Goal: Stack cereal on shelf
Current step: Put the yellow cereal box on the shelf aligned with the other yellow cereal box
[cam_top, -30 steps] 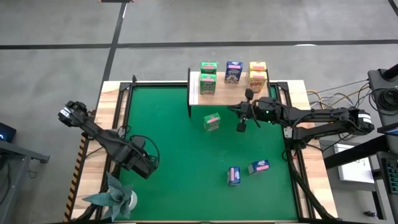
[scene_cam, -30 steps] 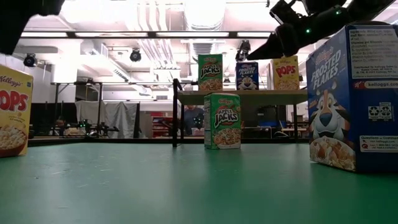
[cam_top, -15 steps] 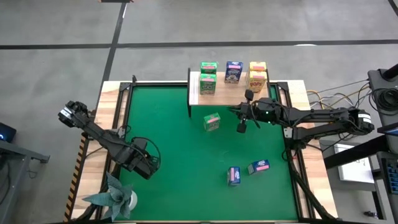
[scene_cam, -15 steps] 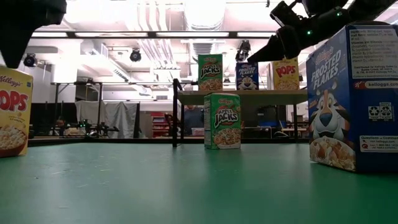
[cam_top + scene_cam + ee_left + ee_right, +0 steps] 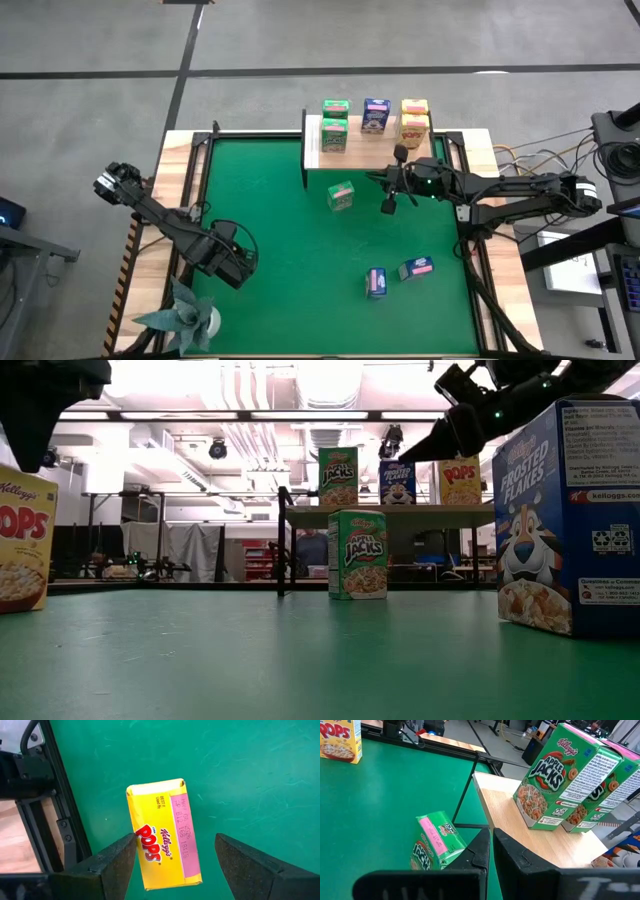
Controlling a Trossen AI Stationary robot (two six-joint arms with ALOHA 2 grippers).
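Note:
A yellow Pops box stands upright on the green mat, near its left side; it also shows in the low view. My left gripper hangs open above it, one finger on each side, touching nothing; in the high view it hides the box. My right gripper is shut and empty in the air, between a standing green box and the shelf. The shelf holds two green boxes, one blue box and two yellow boxes.
Two blue boxes stand on the mat toward its near right. A teal paper plant sits at the near left corner. Black frame bars run along the mat's left edge, close to my left gripper.
My left gripper has come down toward the yellow box, its fingers open all the while.

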